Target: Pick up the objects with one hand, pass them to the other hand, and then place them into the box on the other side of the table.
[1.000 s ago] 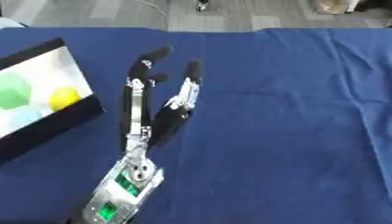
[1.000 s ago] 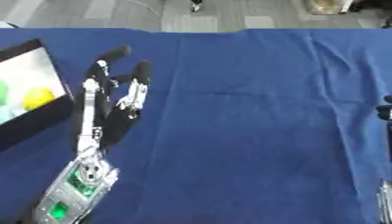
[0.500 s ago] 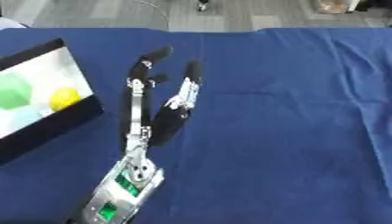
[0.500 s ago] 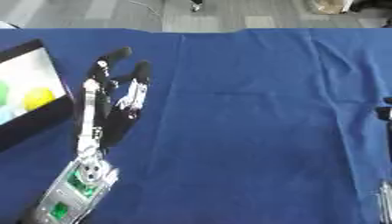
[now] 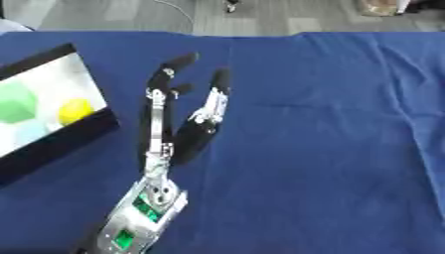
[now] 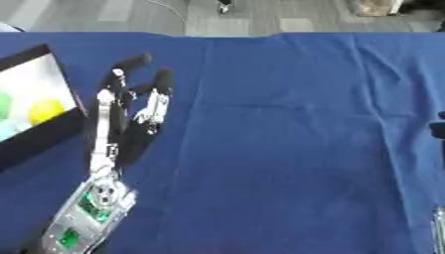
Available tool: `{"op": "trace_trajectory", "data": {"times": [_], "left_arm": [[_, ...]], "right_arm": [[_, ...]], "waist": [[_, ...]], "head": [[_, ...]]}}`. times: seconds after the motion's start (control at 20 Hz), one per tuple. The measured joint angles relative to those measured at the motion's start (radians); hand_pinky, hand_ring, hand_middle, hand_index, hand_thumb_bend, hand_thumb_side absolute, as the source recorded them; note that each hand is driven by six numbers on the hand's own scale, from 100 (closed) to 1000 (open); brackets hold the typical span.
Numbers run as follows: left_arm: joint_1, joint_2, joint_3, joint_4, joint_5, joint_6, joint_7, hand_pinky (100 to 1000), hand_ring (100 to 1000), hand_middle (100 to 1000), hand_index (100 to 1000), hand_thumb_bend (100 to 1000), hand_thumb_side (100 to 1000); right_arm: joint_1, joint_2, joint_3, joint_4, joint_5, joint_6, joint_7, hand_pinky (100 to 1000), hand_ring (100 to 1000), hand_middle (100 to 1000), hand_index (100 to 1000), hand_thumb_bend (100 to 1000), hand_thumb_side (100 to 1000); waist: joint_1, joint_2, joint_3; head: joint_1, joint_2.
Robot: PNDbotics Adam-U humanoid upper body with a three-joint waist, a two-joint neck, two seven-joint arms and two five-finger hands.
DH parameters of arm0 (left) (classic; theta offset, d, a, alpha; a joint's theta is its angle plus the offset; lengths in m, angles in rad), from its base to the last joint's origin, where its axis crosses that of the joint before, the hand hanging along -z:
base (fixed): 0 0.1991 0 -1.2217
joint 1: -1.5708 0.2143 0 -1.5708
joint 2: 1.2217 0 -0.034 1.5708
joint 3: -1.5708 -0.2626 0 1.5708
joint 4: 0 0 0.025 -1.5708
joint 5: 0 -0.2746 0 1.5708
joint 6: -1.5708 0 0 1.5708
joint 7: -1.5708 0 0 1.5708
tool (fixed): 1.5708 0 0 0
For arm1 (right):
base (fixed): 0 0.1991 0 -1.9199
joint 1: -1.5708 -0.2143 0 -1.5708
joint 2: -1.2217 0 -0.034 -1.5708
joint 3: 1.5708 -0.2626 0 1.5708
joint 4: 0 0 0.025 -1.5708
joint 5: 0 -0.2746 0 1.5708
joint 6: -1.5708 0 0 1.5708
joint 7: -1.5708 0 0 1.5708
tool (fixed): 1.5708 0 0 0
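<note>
Blue cloth covers the whole table, wrinkled on the far right, nothing loose on it in either view. At the left edge sits the box, black-walled w/ a white inside, tilted askew. In it: a green block, a yellow ball just beside it, and a pale blue shape near the front wall. So the task's things seen here are already in the box.

Left hand hangs over the cloth just right of the box, fingers bent in an open curve, pointing away from the robot, holding nothing. Right hand shows only as a dark bit at the right edge of the right eye view; its fingers can't be judged.

Step, as a guess: a drop into the box looks done and the left hand is free. Next move prob. calls for the right hand to pick up another object, if any lies out of view, then bring it to mid-table so the left hand can take it.
</note>
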Motion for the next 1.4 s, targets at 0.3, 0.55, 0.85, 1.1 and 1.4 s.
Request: {"op": "trace_trajectory", "data": {"times": [0.3,0.55,0.85,1.1,1.4], "left_arm": [[0.0,0.0,0.0,-0.002,0.0,0.0,0.0,739,928,746,783,420,601],[0.0,0.0,0.0,-0.003,0.0,0.0,0.0,739,929,746,782,419,600],[0.0,0.0,0.0,-0.003,0.0,0.0,0.0,739,928,746,779,418,600],[0.0,0.0,0.0,-0.003,0.0,0.0,-0.001,740,927,745,773,423,597],[0.0,0.0,0.0,-0.003,0.0,-0.002,-0.002,738,925,743,771,428,595]], "right_arm": [[0.001,0.0,0.0,0.0,0.0,0.0,0.0,600,577,586,807,100,836],[0.002,0.0,0.0,0.0,0.0,0.0,0.0,600,577,585,807,100,835],[0.004,0.0,0.0,0.0,0.0,0.0,0.0,599,576,583,807,100,836],[0.004,0.0,0.0,0.0,0.0,0.0,0.0,599,576,582,808,100,835],[0.004,0.0,-0.001,0.0,0.0,0.0,0.0,600,576,583,810,100,834]], "waist": [[0.0,0.0,0.0],[0.0,0.0,0.0],[0.0,0.0,0.0],[0.0,0.0,0.0],[0.0,0.0,0.001]], "head": [[0.001,0.0],[0.002,0.0],[0.002,0.0],[0.003,0.0],[0.003,0.0]]}}
